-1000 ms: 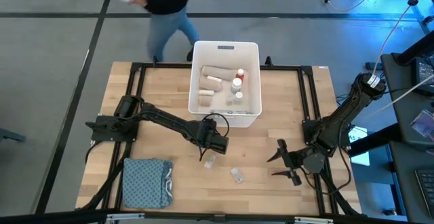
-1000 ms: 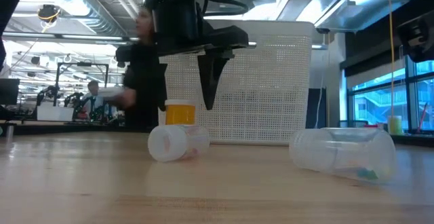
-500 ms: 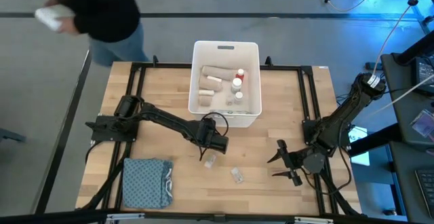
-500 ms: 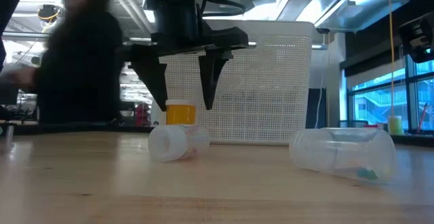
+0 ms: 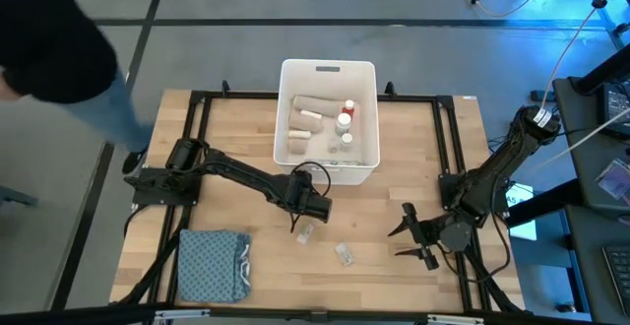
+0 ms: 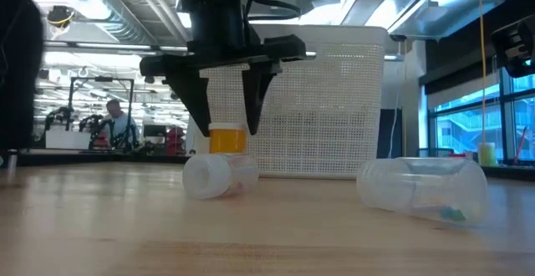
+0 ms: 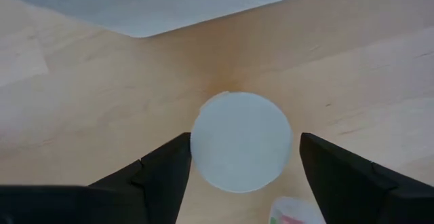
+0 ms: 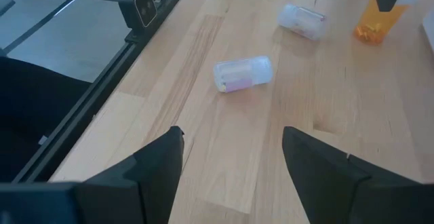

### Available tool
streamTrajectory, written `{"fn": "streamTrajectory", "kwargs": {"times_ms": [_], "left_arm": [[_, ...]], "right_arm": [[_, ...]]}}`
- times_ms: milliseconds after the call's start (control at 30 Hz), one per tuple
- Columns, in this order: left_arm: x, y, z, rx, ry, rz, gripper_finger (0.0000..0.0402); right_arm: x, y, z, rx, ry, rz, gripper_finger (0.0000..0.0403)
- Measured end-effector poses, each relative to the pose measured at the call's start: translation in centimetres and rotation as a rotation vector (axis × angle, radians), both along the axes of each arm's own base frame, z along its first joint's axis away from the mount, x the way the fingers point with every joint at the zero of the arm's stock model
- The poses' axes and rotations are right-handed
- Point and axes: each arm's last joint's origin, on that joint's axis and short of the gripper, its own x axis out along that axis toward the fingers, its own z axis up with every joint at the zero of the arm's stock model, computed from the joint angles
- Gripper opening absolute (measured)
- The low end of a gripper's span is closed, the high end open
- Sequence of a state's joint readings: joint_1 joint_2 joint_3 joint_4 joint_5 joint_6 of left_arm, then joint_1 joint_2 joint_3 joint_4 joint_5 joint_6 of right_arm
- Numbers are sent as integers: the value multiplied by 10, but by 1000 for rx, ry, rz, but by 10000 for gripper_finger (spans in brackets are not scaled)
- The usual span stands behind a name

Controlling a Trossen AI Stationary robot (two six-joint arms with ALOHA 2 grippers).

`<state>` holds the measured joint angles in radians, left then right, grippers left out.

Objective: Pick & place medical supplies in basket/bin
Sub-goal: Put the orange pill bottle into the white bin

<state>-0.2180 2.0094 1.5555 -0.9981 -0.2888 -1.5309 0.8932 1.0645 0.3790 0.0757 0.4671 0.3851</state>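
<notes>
An orange pill bottle with a white cap (image 6: 226,138) stands upright on the table, just in front of the white tub (image 5: 280,118). My left gripper (image 5: 300,218) hangs over it, open, one finger on each side of the cap (image 7: 241,141). Two clear vials (image 5: 305,233) (image 5: 345,254) lie on their sides nearby, and both show in the low view (image 6: 219,176) (image 6: 422,188). The tub holds beige bandage rolls (image 5: 305,103) and white-capped bottles (image 5: 346,113). My right gripper (image 5: 413,236) waits open near the table's right near corner. My left gripper comes from above, pointing down, with its fingers (image 6: 203,113) close on both sides of the orange bottle's white cap (image 7: 203,142). I cannot tell whether they touch it. The bottle stands upright on the table.
A folded blue-grey cloth (image 5: 212,264) lies at the table's near left corner. The tub's wall (image 6: 334,109) rises right behind the bottle. Bare wood lies between the vials and my right gripper (image 8: 230,176). A person (image 5: 49,59) is beyond the table's far left corner.
My left gripper's fingers have drawn closer together around the orange bottle's cap, and the gripper stays in place over it. The person beyond the far edge has walked toward the left. The vials and my right arm have not moved.
</notes>
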Motion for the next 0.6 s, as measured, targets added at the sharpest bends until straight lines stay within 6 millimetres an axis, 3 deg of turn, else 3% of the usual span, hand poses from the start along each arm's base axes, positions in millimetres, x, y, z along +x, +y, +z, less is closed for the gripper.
{"fn": "streamTrajectory", "kwargs": {"times_ms": [600], "left_arm": [[0, -2, 0, -10, 1, -8, 201]], "right_arm": [[0, 0, 0, 1, 0, 0, 250]]}}
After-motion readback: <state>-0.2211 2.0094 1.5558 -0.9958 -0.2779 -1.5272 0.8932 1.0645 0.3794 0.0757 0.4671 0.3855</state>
